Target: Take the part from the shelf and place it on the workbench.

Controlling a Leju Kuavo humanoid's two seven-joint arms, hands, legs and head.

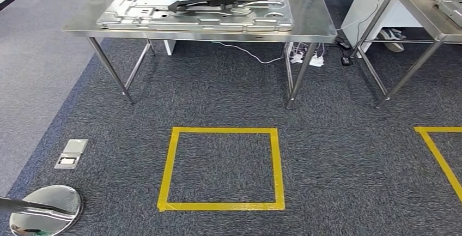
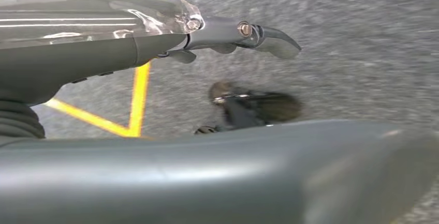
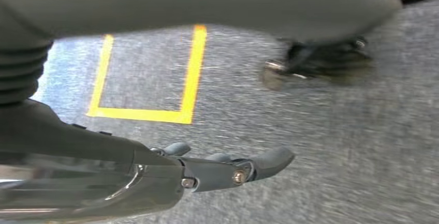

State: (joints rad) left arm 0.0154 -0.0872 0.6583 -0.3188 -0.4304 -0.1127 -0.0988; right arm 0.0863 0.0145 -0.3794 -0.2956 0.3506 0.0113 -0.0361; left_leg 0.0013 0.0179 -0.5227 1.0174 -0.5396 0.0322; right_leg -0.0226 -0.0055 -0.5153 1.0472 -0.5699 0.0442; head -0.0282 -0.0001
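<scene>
A steel workbench [image 1: 310, 12] stands ahead across the carpet. On it lies a large silver stamped plate [image 1: 136, 15], and a long black part [image 1: 218, 0] rests across the plate's top. My left hand [image 2: 103, 53] hangs over the grey carpet with its fingers [image 2: 269, 38] stretched out and the thumb apart, nothing in it. My right hand [image 3: 103, 151] hangs the same way, its fingers [image 3: 259, 164] straight and holding nothing.
A yellow tape square [image 1: 171, 165] marks the carpet before the workbench; another tape corner [image 1: 438, 154] lies to the right. A second steel table [image 1: 430, 12] stands at the right. Cables [image 1: 305, 59] lie under the bench. A floor socket [image 1: 71, 154] and a shiny round base [image 1: 46, 209] sit at the lower left.
</scene>
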